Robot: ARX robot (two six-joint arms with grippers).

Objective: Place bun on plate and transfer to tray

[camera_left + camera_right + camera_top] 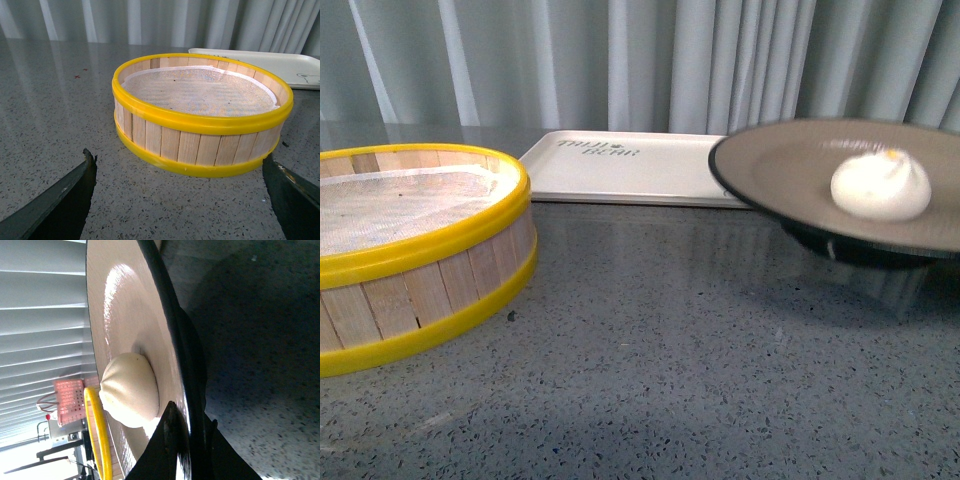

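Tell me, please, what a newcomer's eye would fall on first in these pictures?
The plate, with the bun on it, seems to float above the table at the right, the right claw clamped on its rim. At the left stands a yellow-rimmed steamer basket, with only a white liner inside; the tray lies behind, between them.

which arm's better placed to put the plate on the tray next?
Right. The right gripper is shut on the plate rim, with the bun on it, holding it above the table near the tray. The left gripper is open and empty, facing the steamer basket.
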